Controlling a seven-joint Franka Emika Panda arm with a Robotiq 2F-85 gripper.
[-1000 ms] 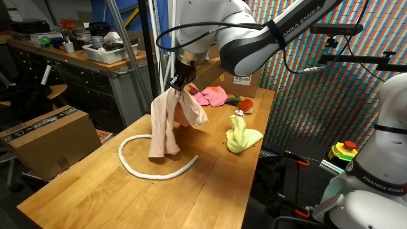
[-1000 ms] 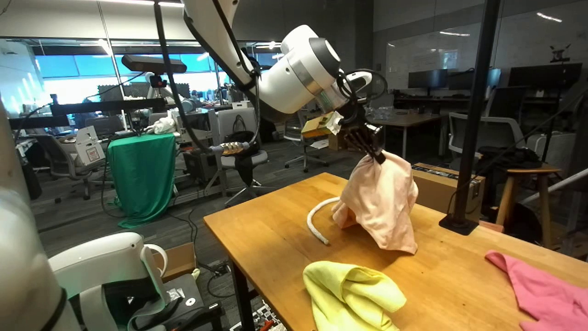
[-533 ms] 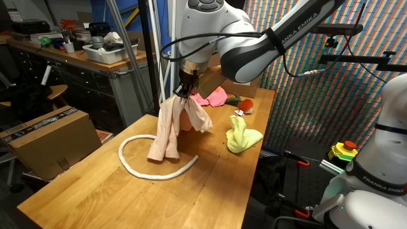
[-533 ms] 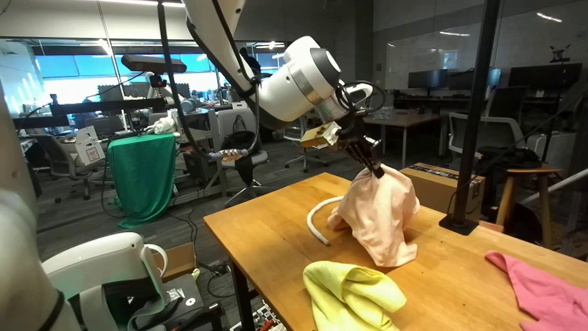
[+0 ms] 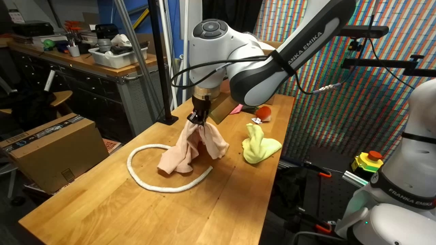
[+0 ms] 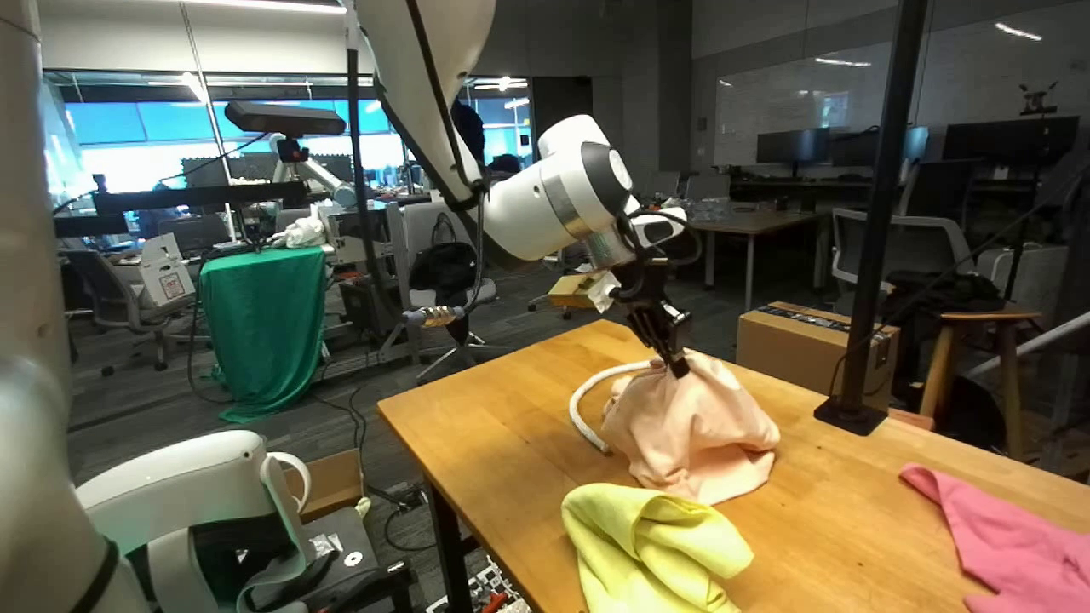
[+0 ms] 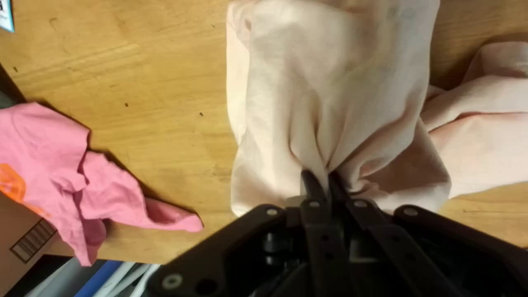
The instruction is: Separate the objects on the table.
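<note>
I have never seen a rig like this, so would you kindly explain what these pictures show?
The machine is a robot arm with black jaws at its end. Two pictures are taken from different places outside it, and both show the wooden table. The close-up is taken from its wrist, looking past the jaws.

The jaws are shut on a bunched fold of a pale peach cloth, whose lower part drapes down and appears to rest on the table. A white cord curves beside it, partly hidden by the cloth in both exterior views. A yellow-green cloth and a pink cloth lie apart from the held one; an exterior view also shows a red item that I cannot identify.
</note>
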